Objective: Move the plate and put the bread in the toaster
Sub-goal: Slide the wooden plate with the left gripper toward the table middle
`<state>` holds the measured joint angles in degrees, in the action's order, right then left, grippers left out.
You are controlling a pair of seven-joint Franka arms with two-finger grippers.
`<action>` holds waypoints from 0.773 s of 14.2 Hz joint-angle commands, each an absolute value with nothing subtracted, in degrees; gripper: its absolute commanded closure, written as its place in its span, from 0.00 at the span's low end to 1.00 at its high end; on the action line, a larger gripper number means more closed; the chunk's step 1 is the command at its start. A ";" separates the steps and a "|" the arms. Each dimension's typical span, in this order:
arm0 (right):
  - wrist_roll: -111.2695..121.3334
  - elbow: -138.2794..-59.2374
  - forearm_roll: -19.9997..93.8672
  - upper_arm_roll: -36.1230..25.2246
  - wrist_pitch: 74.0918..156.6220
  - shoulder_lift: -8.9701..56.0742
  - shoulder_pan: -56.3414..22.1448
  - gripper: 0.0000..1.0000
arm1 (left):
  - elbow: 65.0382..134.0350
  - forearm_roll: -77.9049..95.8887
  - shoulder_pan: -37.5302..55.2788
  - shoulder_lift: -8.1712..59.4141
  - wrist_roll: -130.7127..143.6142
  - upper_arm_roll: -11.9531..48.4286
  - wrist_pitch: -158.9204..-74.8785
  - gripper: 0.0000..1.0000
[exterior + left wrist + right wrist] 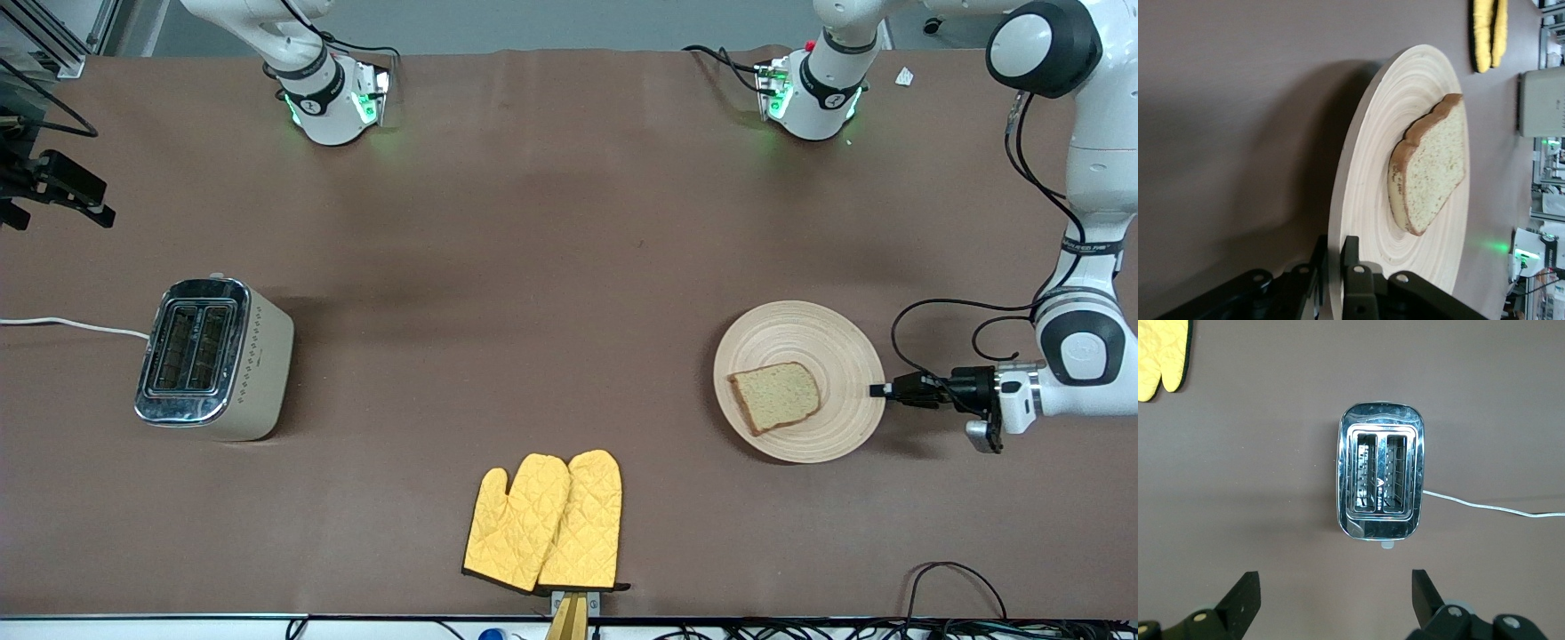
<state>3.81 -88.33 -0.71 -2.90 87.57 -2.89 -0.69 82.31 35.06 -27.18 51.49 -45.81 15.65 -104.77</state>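
The pale wooden plate (pixel 800 338) lies toward the left arm's end of the table with the brown bread slice (pixel 775 396) on it. My left gripper (pixel 880 389) is shut on the plate's rim at the edge toward the left arm's end; in the left wrist view its fingers (pixel 1353 252) pinch the rim of the plate (pixel 1405 100) below the bread (pixel 1431 167). The cream and chrome toaster (pixel 213 356) stands toward the right arm's end, both slots empty. My right gripper (pixel 1335 587) is open and empty, high over the table beside the toaster (pixel 1381 480).
A pair of yellow oven mitts (pixel 547 524) lies near the front edge, between toaster and plate. The toaster's white cord (pixel 71 325) runs off the table's end. Black cables (pixel 942 307) loop beside the left arm.
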 commanded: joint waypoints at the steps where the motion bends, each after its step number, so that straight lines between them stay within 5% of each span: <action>1: 4.22 -89.74 -0.09 -2.46 87.98 -4.48 0.00 0.00 | 81.39 34.80 -26.81 51.94 -46.41 18.89 -104.77 0.99; 11: 4.22 -89.74 -0.09 -2.46 87.89 -4.40 0.00 0.00 | 81.74 35.24 -16.19 51.59 -27.52 31.99 -113.97 1.00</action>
<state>3.81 -88.33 -0.71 -2.90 87.56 -2.89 -0.69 82.21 34.84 -19.18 51.67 -30.51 31.02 -111.96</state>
